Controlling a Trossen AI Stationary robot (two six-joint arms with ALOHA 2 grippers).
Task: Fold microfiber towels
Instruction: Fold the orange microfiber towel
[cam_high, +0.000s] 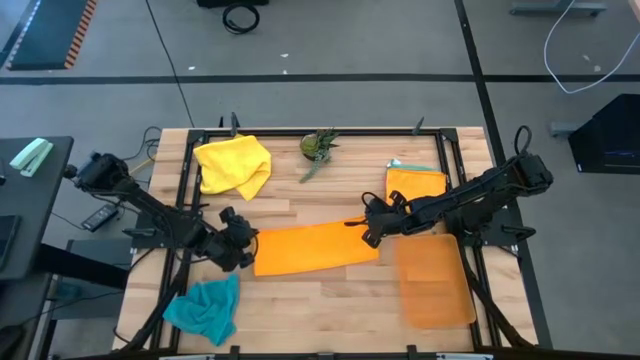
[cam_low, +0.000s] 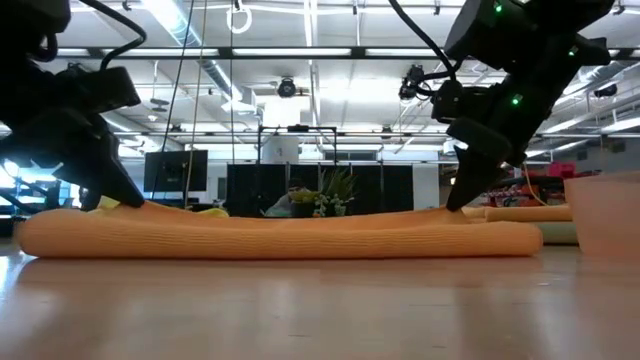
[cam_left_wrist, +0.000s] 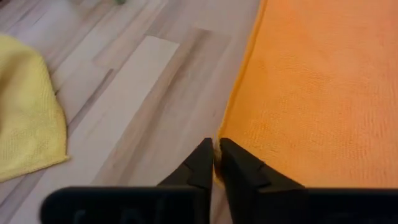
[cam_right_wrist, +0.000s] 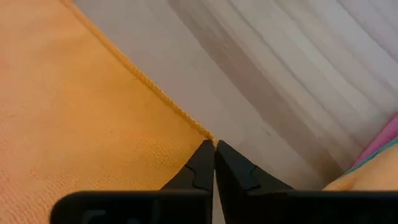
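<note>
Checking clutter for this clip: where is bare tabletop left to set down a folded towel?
Free: bare wood between teal towel and translucent orange mat, below the folded orange towel. Crowded: top edge, with yellow towel, plant, towel stack.

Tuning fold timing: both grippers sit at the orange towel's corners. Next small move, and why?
Probably lift both corners together and carry them across. The left gripper and right gripper each look shut on an edge of the orange towel, which is already folded over once.
</note>
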